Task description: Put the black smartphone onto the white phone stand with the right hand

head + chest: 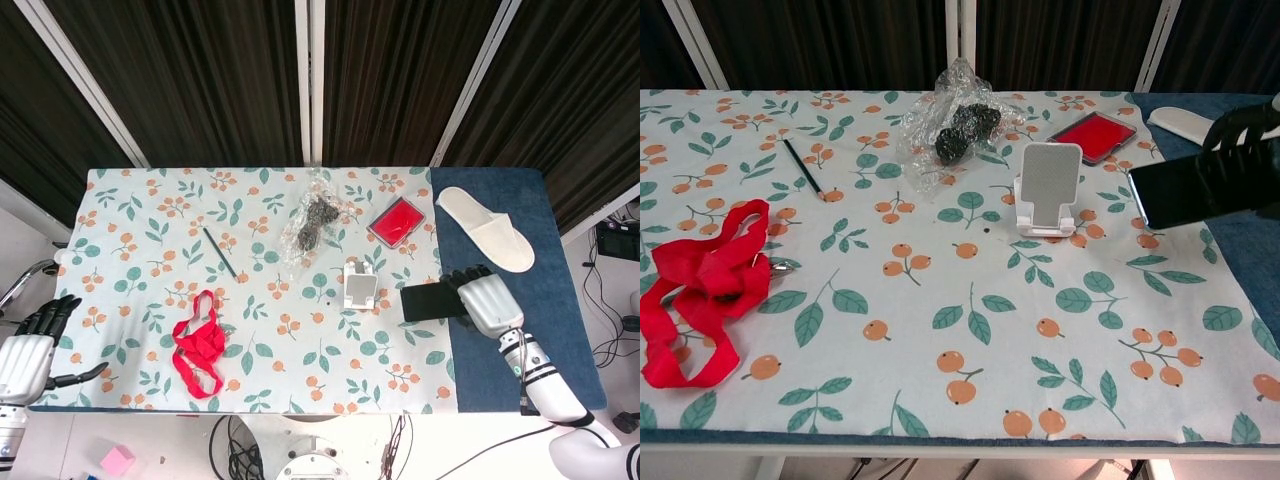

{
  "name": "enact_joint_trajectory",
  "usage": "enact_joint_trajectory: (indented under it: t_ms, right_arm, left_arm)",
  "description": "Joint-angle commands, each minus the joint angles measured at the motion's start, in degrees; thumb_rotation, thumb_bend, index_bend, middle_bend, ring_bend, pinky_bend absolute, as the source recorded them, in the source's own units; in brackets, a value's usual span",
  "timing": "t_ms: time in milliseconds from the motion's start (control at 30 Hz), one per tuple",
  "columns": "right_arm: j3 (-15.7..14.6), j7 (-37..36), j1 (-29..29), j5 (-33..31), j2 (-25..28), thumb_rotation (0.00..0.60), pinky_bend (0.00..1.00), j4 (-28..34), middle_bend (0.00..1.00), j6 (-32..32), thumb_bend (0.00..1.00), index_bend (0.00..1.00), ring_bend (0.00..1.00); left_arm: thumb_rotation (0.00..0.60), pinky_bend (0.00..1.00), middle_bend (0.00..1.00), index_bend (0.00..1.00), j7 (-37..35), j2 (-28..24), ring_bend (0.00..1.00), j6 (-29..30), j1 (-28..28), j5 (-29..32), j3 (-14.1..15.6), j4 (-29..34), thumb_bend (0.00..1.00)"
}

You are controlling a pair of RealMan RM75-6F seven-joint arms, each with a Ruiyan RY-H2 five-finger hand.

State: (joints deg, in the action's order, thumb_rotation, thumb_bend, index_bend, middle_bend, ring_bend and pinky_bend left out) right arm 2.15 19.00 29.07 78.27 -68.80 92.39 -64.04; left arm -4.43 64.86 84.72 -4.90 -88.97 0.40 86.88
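My right hand (487, 300) holds the black smartphone (430, 301) by its right end, lifted above the table with its long side level. In the chest view the smartphone (1205, 190) hangs in the air at the right, gripped by dark fingers (1245, 125) from above. The white phone stand (360, 284) is upright on the floral cloth just left of the phone; in the chest view the stand (1048, 190) has nothing on it. My left hand (28, 350) sits off the table's left front corner, fingers apart, holding nothing.
A red strap (201, 345) lies front left, a pencil (218, 252) behind it. A crinkled plastic bag with dark contents (312, 225) lies behind the stand, a red flat case (397, 221) to its right. A white slipper (488, 226) rests on the blue mat (520, 250).
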Motion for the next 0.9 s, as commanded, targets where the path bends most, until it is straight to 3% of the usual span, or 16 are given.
enact_joint_trajectory:
  t_ms: [33, 233, 500, 700, 900]
  right_arm:
    - [2.66, 4.16, 0.23, 5.23, 3.34, 0.600, 0.24, 1.58, 0.45, -5.53, 0.33, 0.68, 0.42]
    - [5.22, 10.16, 4.02, 15.05, 6.30, 0.600, 0.24, 0.34, 0.44, -8.51, 0.32, 0.68, 0.42]
    - [3.01, 24.68, 12.92, 31.37, 8.96, 0.600, 0.21, -9.94, 0.47, -0.32, 0.32, 0.71, 0.42]
    - [1.25, 25.87, 17.81, 38.74, 8.42, 0.600, 0.17, -13.46, 0.45, 3.10, 0.30, 0.67, 0.42]
    - [0.59, 23.15, 20.76, 43.02, 4.90, 0.600, 0.17, -17.26, 0.44, 1.11, 0.30, 0.65, 0.42]
  left_arm:
    - [0.282, 0.20, 0.08, 0.10, 0.07, -0.17, 0.08, 0.22, 0.01, -0.19, -0.05, 0.05, 0.05]
    - [0.281, 0.20, 0.08, 0.10, -0.65, -0.39, 0.08, 0.29, 0.08, -0.22, -0.03, 0.05, 0.05]
    - [0.282, 0.20, 0.08, 0.10, -1.93, -0.05, 0.09, 0.31, -0.05, -0.35, -0.15, -0.70, 0.05]
    - [0.283, 0.20, 0.08, 0.10, -2.37, 0.28, 0.09, -0.76, -0.48, 0.35, -0.37, -1.05, 0.05]
    - [0.279, 0.20, 0.08, 0.10, -2.70, 0.22, 0.09, -1.11, -0.54, 0.56, -0.30, -1.44, 0.05]
